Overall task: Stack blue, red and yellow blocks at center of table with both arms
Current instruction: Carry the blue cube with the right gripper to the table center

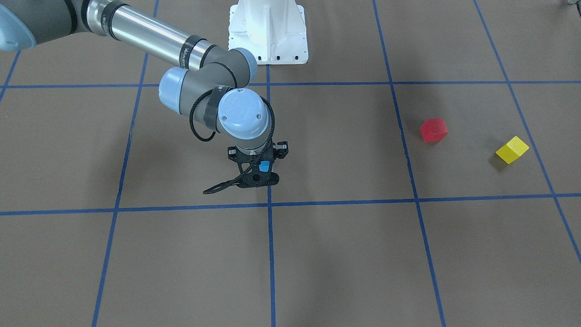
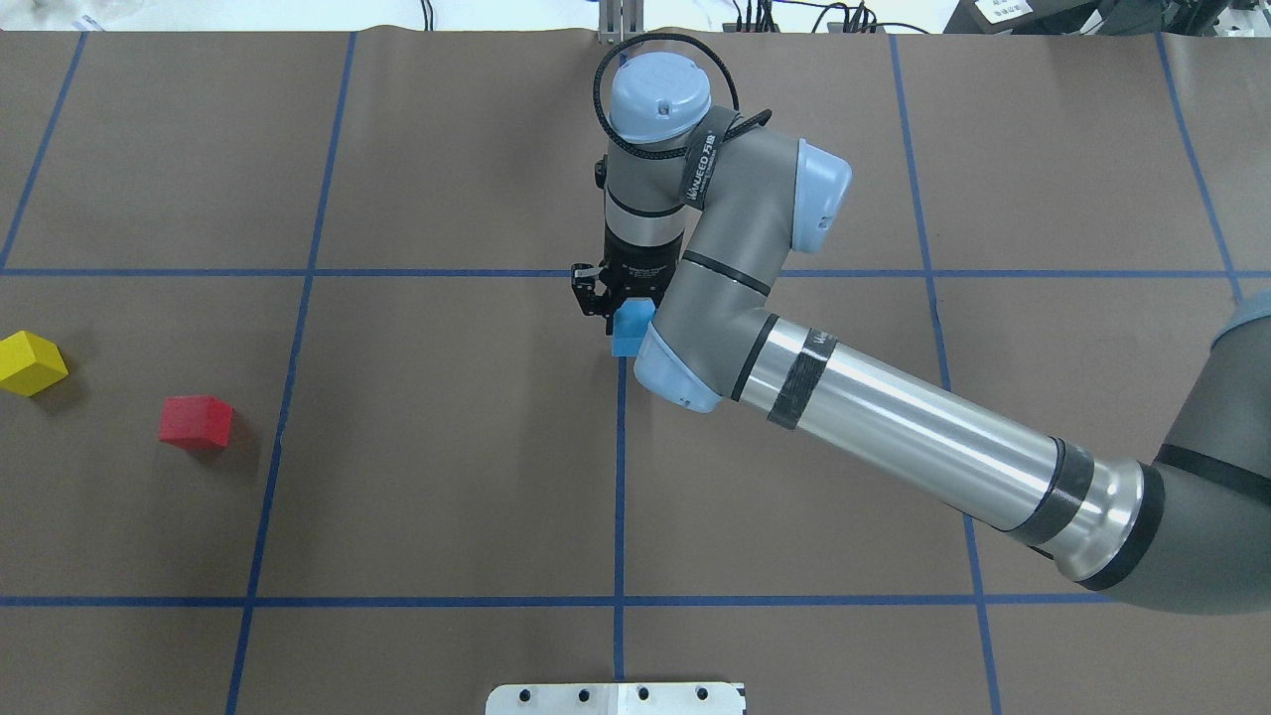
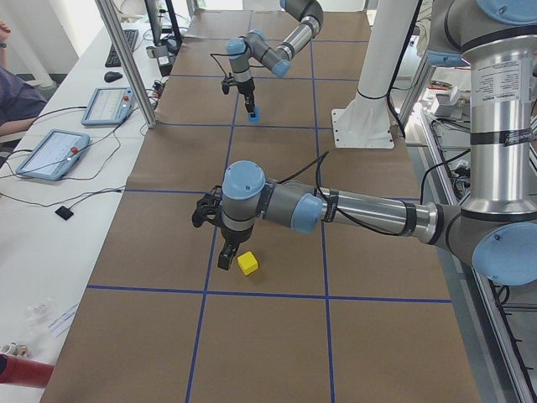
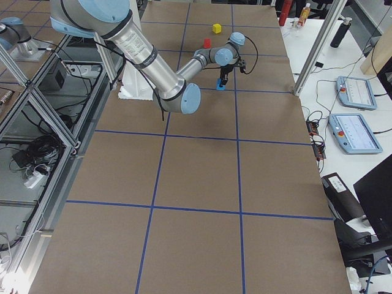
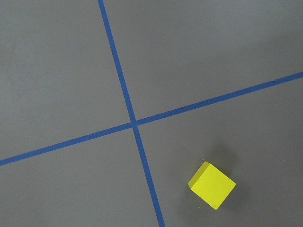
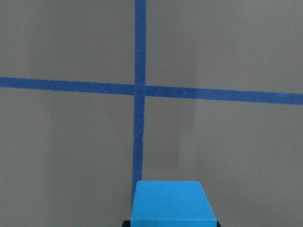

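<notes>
My right gripper is shut on the blue block and holds it low over the central tape crossing; it also shows in the overhead view and fills the bottom of the right wrist view. The red block and the yellow block lie apart on the table's left side. My left gripper shows only in the exterior left view, hovering just beside the yellow block; I cannot tell whether it is open. The left wrist view looks down on the yellow block.
The white robot base stands at the table's near edge on the robot's side. Blue tape lines divide the brown table into squares. Tablets and cables lie on the side bench across from the robot.
</notes>
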Motion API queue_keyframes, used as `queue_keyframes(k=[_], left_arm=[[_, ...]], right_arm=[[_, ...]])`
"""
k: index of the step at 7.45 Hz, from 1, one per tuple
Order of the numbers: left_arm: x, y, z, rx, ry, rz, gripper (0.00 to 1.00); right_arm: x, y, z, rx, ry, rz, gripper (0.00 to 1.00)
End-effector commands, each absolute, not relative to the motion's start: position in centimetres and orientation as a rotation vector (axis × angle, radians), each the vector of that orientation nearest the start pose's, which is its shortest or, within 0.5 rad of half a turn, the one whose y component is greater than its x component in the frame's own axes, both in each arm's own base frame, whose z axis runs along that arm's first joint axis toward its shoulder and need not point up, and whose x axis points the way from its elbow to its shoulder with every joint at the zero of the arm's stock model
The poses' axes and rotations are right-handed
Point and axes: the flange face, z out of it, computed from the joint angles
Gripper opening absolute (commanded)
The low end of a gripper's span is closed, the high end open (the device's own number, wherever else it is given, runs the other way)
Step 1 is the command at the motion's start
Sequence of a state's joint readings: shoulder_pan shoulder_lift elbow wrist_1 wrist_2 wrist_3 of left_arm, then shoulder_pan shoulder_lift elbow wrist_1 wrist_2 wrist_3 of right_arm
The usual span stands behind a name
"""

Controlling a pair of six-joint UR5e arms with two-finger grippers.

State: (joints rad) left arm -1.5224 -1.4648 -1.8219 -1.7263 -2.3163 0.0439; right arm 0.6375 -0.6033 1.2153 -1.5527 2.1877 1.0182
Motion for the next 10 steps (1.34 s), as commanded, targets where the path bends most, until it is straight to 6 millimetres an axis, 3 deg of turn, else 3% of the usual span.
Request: queue_keyframes(k=[1, 2, 3, 4, 6, 8, 9, 10], left_arm=[[-4.4, -46.2, 57.0, 0.283, 0.741, 0.198, 1.00], [-4.4, -46.2, 57.1, 0.282, 0.741, 0.199, 1.00], [-4.4, -46.1, 57.1, 0.280, 0.743, 0.199, 1.00], [-4.4, -46.1, 57.1, 0.280, 0.743, 0.199, 1.00], [-4.3, -46.2, 57.3, 0.277, 0.743, 0.199, 1.00], [-4.3, -46.2, 57.3, 0.276, 0.742, 0.196, 1.00], [-4.3, -46.3, 57.0, 0.276, 0.745, 0.186, 1.00], [-4.0, -46.5, 55.9, 0.252, 0.764, 0.101, 1.00]], right_arm=[[-61.2, -52.6, 18.2, -0.140, -0.834, -0.121, 0.00], [-61.6, -52.1, 18.2, -0.139, -0.840, -0.125, 0.00], [-62.1, -52.0, 18.5, -0.148, -0.846, -0.103, 0.21], [-63.0, -51.3, 18.9, -0.108, -0.853, -0.097, 0.98], [-62.8, -51.3, 18.2, -0.097, -0.858, -0.085, 0.99], [-59.8, -53.1, 17.2, -0.100, -0.893, -0.068, 0.99], [-58.2, -53.9, 17.7, -0.099, -0.894, -0.059, 1.00], [-55.3, -54.6, 18.9, -0.088, -0.890, -0.042, 1.00]])
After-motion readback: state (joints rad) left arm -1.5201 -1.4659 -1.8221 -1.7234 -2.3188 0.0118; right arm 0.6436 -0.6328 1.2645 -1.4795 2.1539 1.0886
